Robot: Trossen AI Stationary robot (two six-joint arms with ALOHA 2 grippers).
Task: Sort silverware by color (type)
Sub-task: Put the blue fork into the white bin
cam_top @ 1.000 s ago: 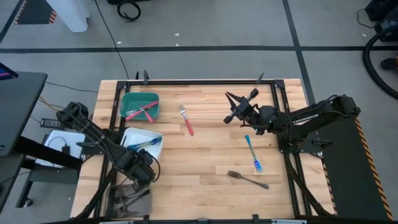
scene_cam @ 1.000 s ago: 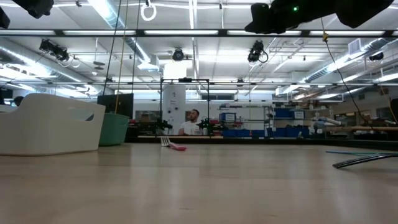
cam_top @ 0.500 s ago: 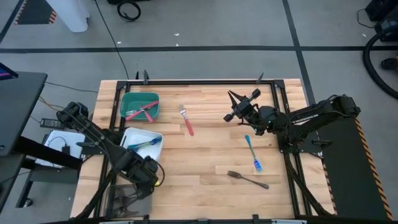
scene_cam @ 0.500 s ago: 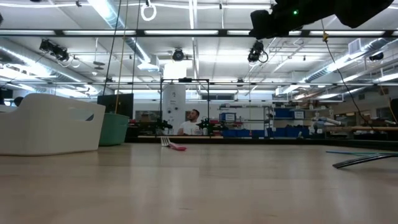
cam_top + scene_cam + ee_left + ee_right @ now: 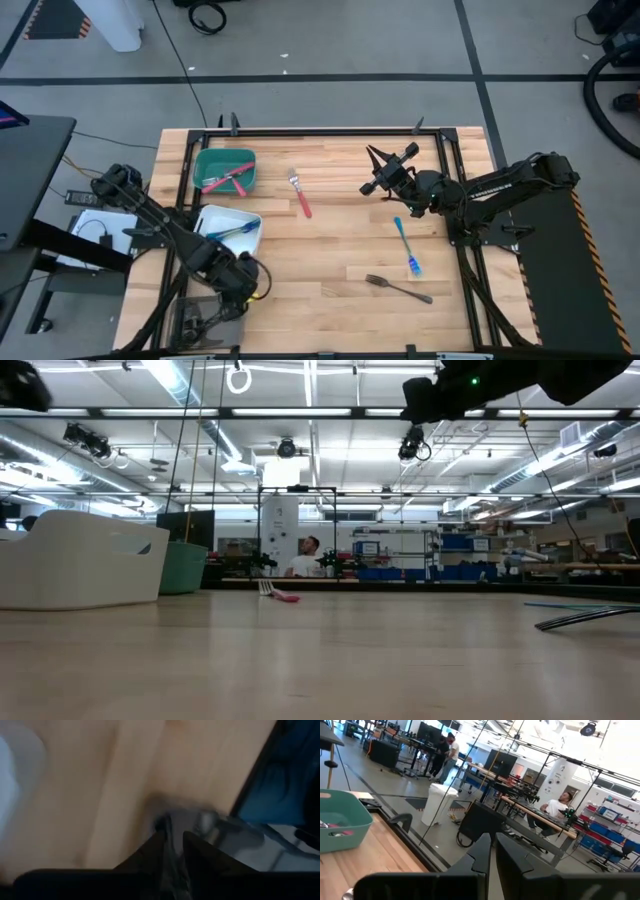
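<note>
The left wrist view was smeared — a grey metal piece (image 5: 172, 851) between the left gripper (image 5: 172, 837)'s fingers could not be identified. In the high view, the grey bin (image 5: 205, 322) was just above the bottom edge and partly hidden under the left arm. The utensils in the white bin (image 5: 228, 232) were too small to count.

Open tabletop (image 5: 330, 245) spans the middle, broken only by a red-handled fork (image 5: 299, 192), a blue-handled utensil (image 5: 406, 246) and a dark grey fork (image 5: 398, 288), all well apart. The green bin (image 5: 225, 170) and white bin (image 5: 229, 230) (both holding utensils) block the left edge. The left gripper (image 5: 232, 293) crowds the near-left corner; the right gripper (image 5: 378, 170) hangs over the far-right area.
</note>
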